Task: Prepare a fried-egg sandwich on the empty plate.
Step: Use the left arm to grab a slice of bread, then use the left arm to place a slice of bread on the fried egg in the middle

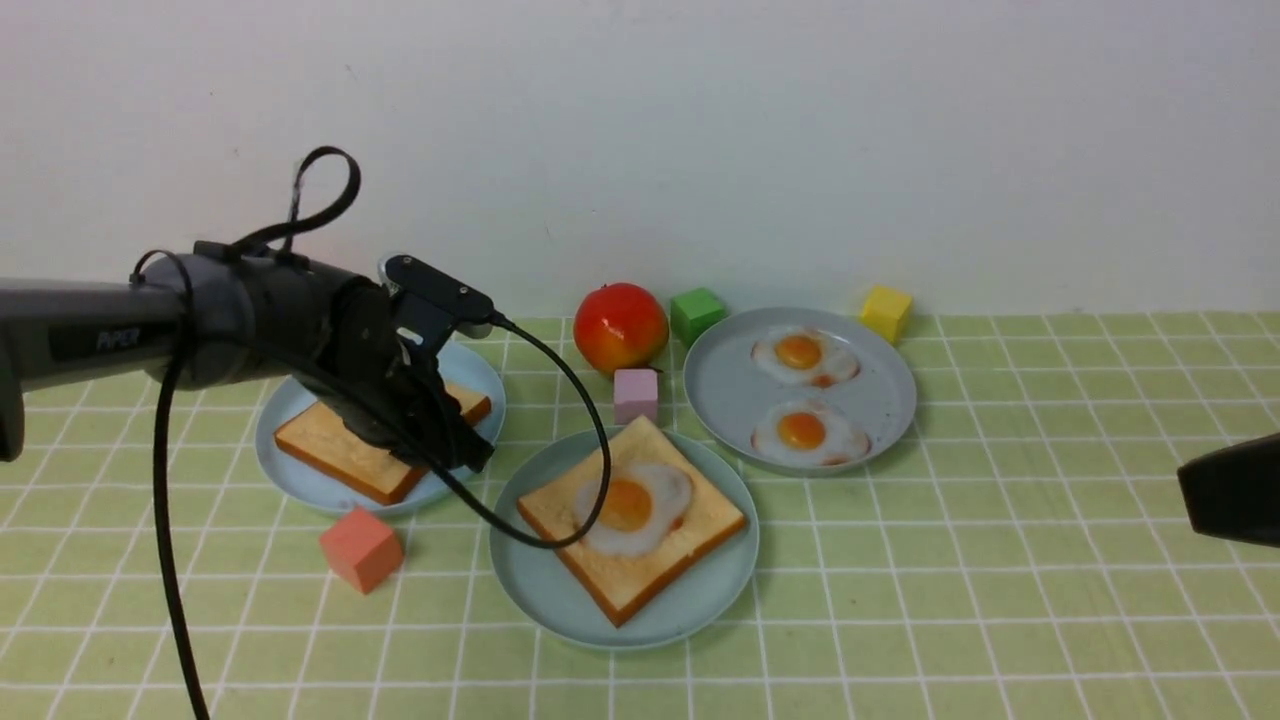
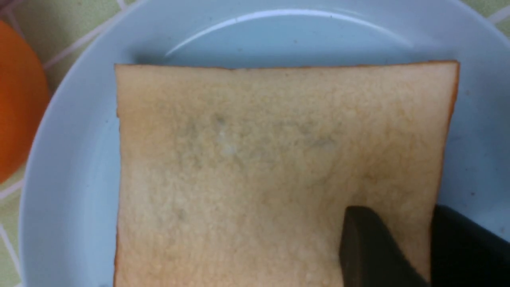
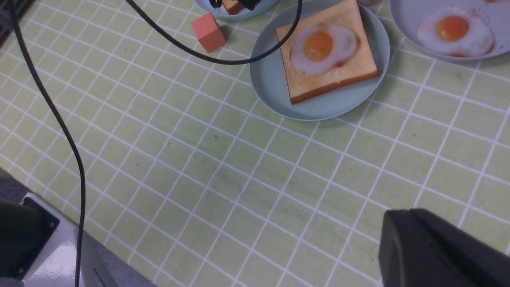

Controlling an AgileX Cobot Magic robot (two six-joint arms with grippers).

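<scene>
In the front view, our left hand is at the toast slice on the sky-blue plate. In the left wrist view, its fingers pinch the toast's edge. In the right wrist view, our right hand looks closed, holding nothing, over the surface.

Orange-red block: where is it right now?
In the front view, the orange-red block sits on the left, just in front of the sky-blue plate.

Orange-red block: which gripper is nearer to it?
Left. The left gripper is just beyond the block, over the bread on the blue plate; the right arm is far off at the table's right side.
</scene>
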